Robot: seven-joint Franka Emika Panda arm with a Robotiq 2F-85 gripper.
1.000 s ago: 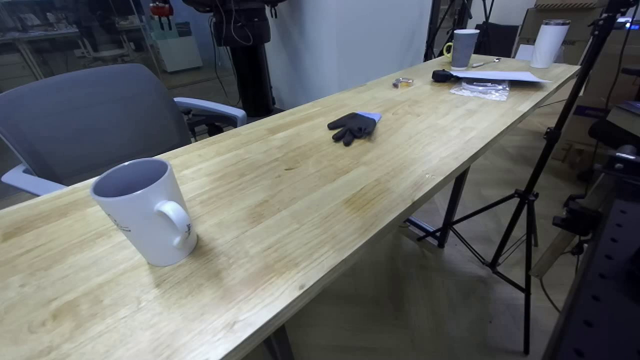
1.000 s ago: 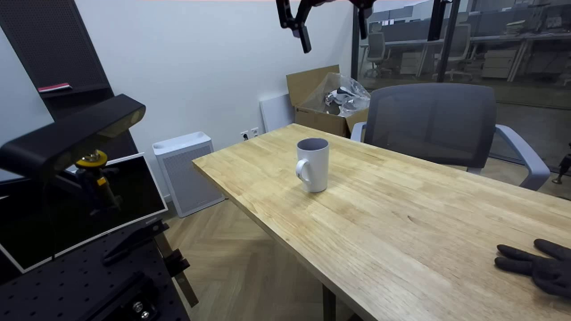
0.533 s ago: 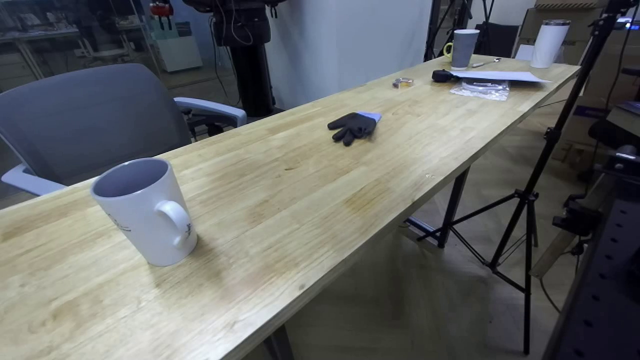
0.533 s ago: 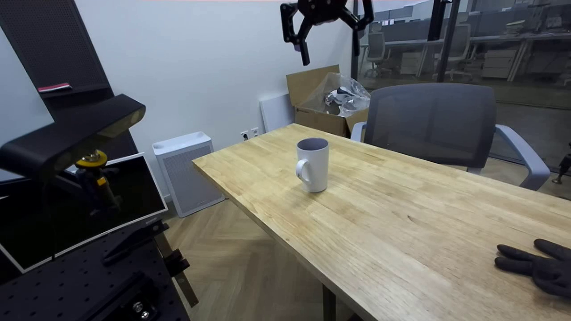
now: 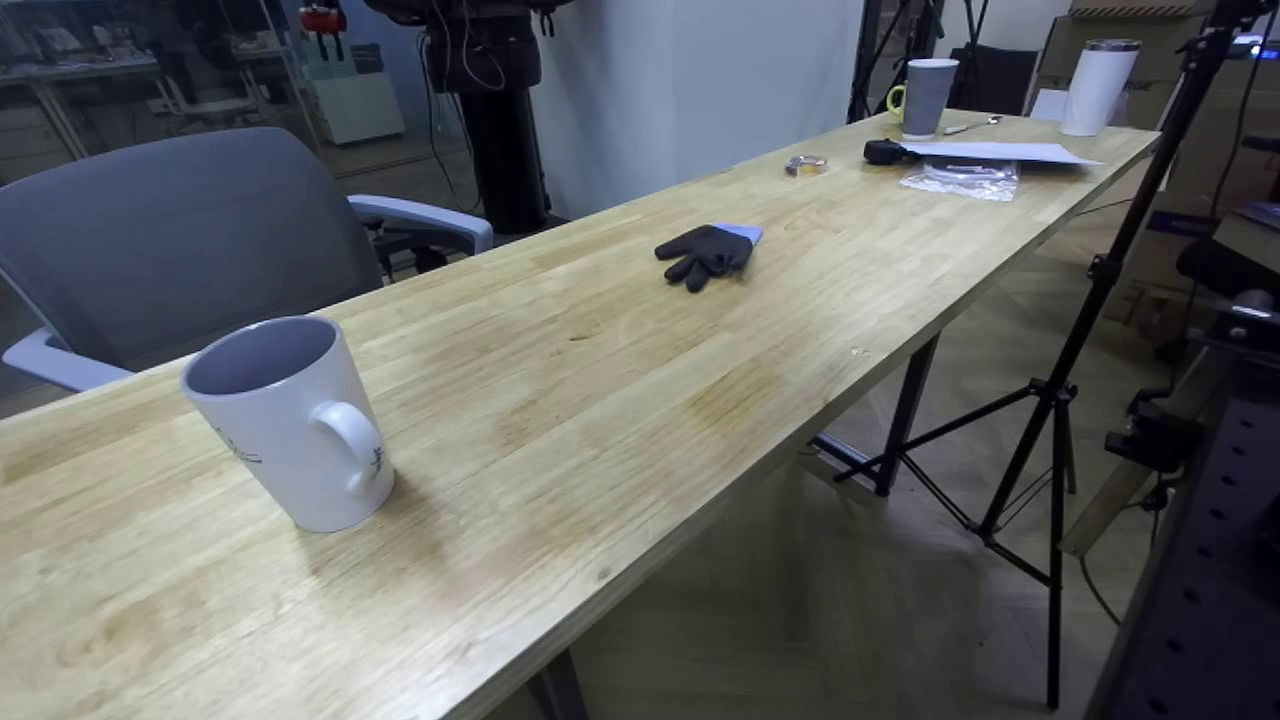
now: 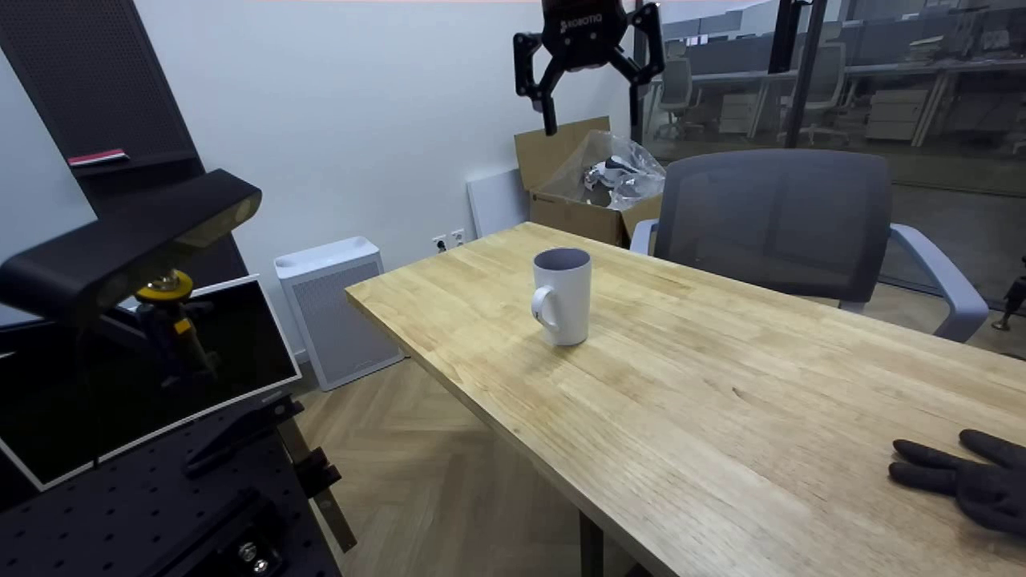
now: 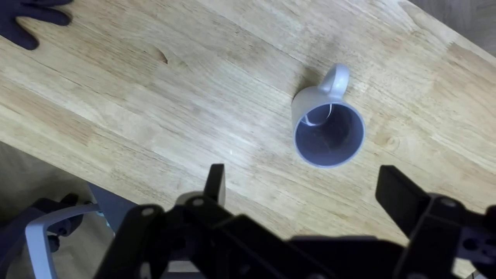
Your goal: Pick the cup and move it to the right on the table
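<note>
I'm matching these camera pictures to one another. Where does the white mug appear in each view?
In an exterior view: the white mug is at left, just below mid-height.
In an exterior view: the white mug is just right of centre.
Wrist view: the white mug is right of centre, seen from above.
Shared landmark: the dark glove, also cut off at the wrist view's top-left corner.

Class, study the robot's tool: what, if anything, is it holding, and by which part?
Nothing is held: the tool is open and apart from the mug, which stands upright on the table.
</note>
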